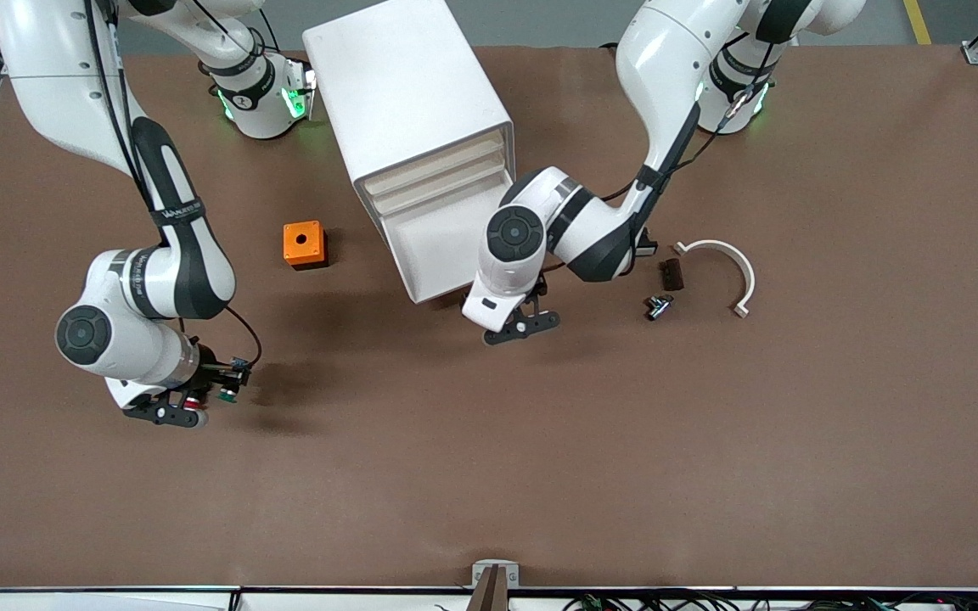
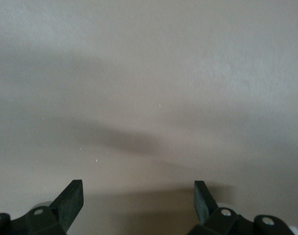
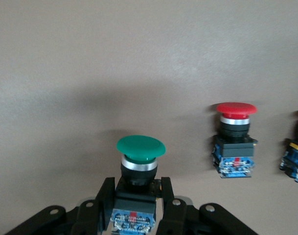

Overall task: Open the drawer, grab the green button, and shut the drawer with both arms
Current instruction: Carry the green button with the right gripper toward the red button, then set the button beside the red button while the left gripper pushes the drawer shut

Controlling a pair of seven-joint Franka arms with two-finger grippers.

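Button: you have the green-capped button [image 3: 140, 169] pinched in the right claw [image 3: 135, 208], the black body squeezed between both fingers; in the front view it sits at lower left of the frame, low over the brown table [image 1: 489, 475].
Right claw: clamped on the button's body, green cap sticking out past the fingertips, bluish rear block between the finger bases.
Red-capped button: in the right wrist view you see the red button [image 3: 235, 139] at centre right of the frame, apart from the green one; in the front view a red spot shows right at the right claw, half hidden.
Third piece: at the right edge of the right wrist frame a dark and blue part [image 3: 295, 159] is cut off; you cannot tell its cap.
Drawer: the lowest drawer [image 1: 434, 246] stands pulled out of the white cabinet [image 1: 408, 93], upper centre of the front frame.
Left claw: the left claw [image 1: 521, 324] is spread wide and holds nothing, at centre frame just below the drawer's front edge.
Other items: orange box [image 1: 304, 243] left of the cabinet in the frame; white curved piece [image 1: 731, 263], dark block [image 1: 671, 273] and small metal part [image 1: 657, 305] at centre right.
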